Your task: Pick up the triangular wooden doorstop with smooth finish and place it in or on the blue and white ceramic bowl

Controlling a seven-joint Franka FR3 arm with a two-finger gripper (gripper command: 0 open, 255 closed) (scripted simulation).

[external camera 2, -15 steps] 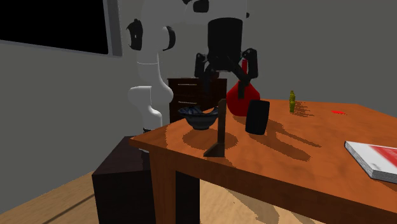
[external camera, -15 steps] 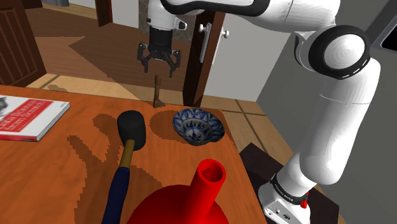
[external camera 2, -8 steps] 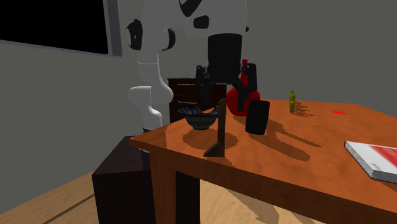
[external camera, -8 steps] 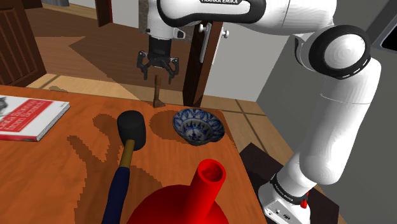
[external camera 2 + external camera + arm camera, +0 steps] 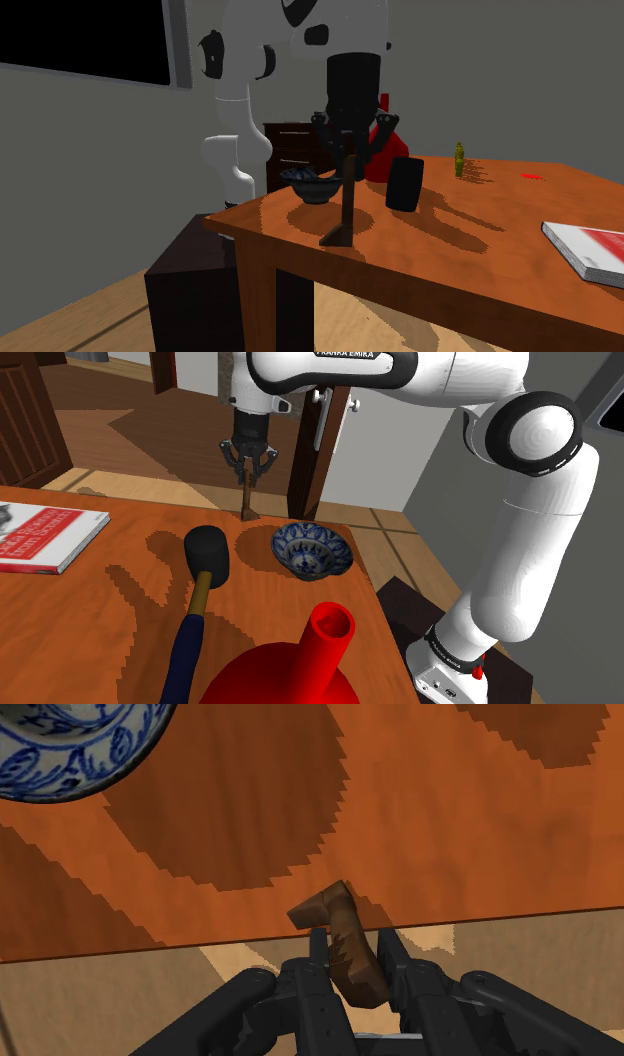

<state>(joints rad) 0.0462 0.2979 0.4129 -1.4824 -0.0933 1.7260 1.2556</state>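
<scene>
The brown wooden doorstop stands upright on its end at the far edge of the wooden table, close to the blue and white bowl. My black gripper hangs straight over it, fingers shut on its upper end. In the second exterior view the gripper clasps the top of the doorstop, whose foot rests on the table near the corner, with the bowl behind it. The wrist view has the doorstop pinched between both fingers, and the bowl lies off to one side.
A black-headed mallet with a blue handle lies beside the bowl. A tall red funnel-shaped object stands nearer the stand. A red and white book lies at the shoulder view's left. A small green bottle stands farther back.
The gripper came down onto the doorstop's top and its fingers went from wide apart to shut on it. The doorstop stands where it was.
</scene>
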